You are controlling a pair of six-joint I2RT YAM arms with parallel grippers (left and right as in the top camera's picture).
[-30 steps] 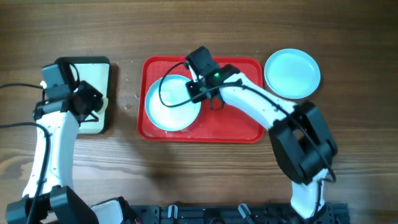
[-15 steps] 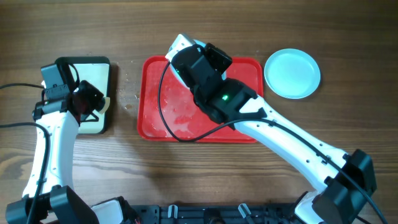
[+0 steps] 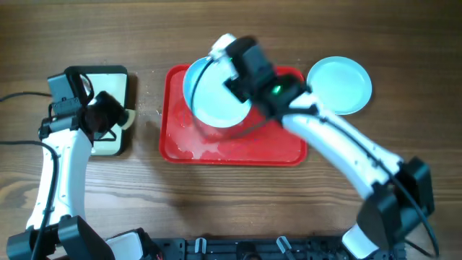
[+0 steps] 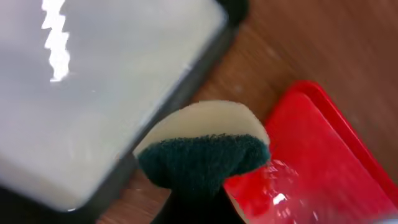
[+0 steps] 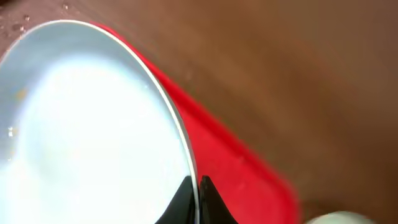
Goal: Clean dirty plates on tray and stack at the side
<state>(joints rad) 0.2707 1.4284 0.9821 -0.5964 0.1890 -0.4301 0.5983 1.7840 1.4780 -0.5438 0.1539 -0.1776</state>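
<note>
My right gripper [image 3: 232,92] is shut on the rim of a light turquoise plate [image 3: 211,92] and holds it raised over the back of the red tray [image 3: 238,148]. In the right wrist view the fingers [image 5: 198,194] pinch the plate's [image 5: 93,130] edge, with the tray [image 5: 230,168] below. A second turquoise plate [image 3: 339,85] lies on the table right of the tray. My left gripper [image 3: 108,115] is shut on a green-and-yellow sponge [image 4: 205,155] between the black-rimmed tray and the red tray [image 4: 311,155]. No white plate is in view.
The black-rimmed tray with a pale inside [image 3: 101,83] stands left of the red tray and also shows in the left wrist view [image 4: 93,93]. Wet smears and droplets lie on the red tray's floor [image 3: 195,144]. Bare wood lies in front.
My right arm lifted the turquoise plate off the tray floor and swung it up over the tray's back. My left gripper with the sponge shifted slightly right.
</note>
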